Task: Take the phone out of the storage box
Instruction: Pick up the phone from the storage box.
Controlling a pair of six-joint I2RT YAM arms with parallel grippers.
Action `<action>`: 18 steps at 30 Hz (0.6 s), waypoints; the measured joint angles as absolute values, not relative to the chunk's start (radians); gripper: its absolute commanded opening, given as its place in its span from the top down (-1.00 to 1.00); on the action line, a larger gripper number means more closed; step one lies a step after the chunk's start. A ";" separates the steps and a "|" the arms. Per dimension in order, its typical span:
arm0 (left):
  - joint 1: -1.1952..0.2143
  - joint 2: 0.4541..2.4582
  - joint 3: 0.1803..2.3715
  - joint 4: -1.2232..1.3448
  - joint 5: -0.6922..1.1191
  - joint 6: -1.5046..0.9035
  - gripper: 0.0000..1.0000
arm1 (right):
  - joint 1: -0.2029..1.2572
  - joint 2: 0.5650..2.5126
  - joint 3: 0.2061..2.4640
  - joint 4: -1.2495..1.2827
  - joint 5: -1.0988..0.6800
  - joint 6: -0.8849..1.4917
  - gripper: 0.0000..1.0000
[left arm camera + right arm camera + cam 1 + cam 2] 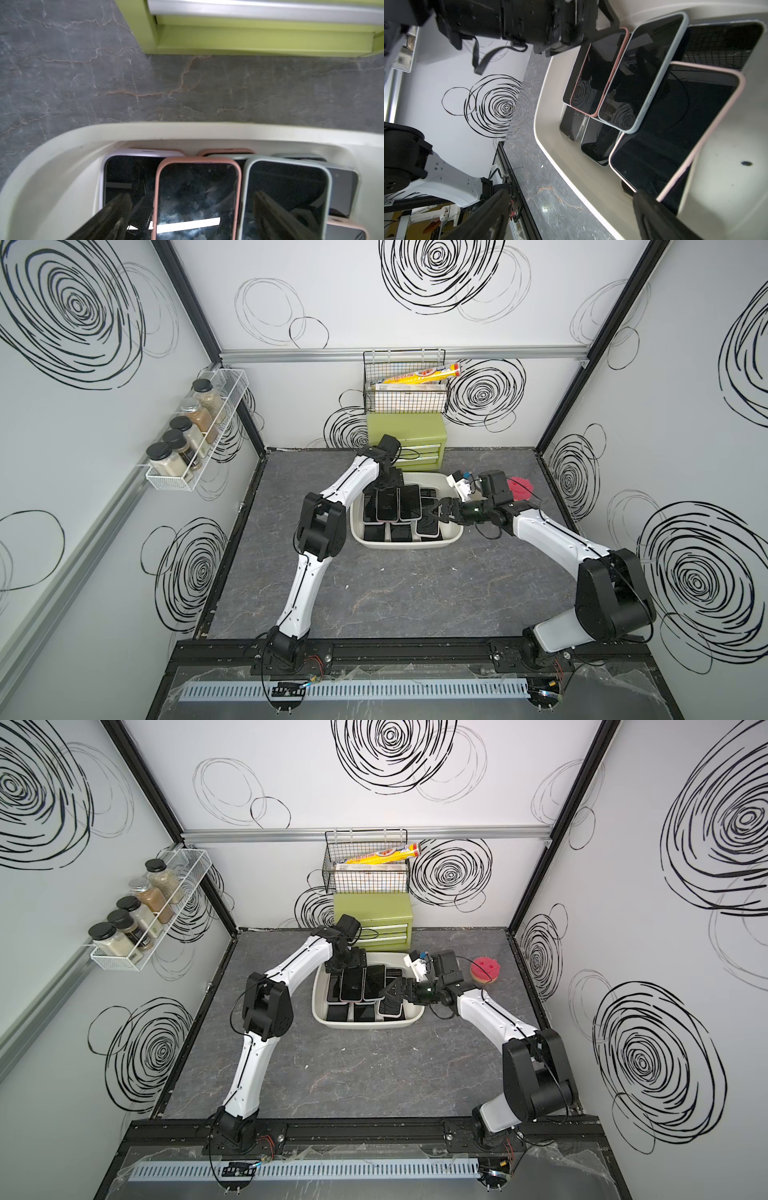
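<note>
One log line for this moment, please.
left gripper: open, fingers either side of pink-cased phone | right gripper: open, over storage box | held: nothing | phone not yet out

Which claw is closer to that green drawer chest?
Left. The left gripper hangs over the back edge of the storage box, just before the green drawer chest; the right gripper is over its right side.

A green drawer chest (pixel 419 429) is set at the back of the marbled tabletop (pixel 395 593), below a wall-hung black wire basket (pixel 405 404) in which a yellow roll (pixel 419 376) is laid. Five spice jars (pixel 165 464) are held in a white wire rack (pixel 170 483) on the left wall. A red round sponge (pixel 483 968) is seen at the right.
</note>
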State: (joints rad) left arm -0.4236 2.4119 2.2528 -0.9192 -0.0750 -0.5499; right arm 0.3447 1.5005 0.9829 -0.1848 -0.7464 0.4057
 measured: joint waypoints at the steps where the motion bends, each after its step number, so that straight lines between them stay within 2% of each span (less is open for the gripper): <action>1: -0.425 2.414 2.260 -0.918 -0.075 -0.550 -0.94 | 0.345 1.501 0.978 -0.191 -0.744 0.399 -0.92; 11: -0.438 2.505 2.296 -0.918 -0.102 -0.545 -0.94 | 0.345 1.501 0.978 -0.241 -0.733 0.325 -0.92; 18: -0.448 2.463 2.217 -0.919 -0.149 -0.535 -0.89 | 0.345 1.501 0.980 -0.262 -0.725 0.300 -0.92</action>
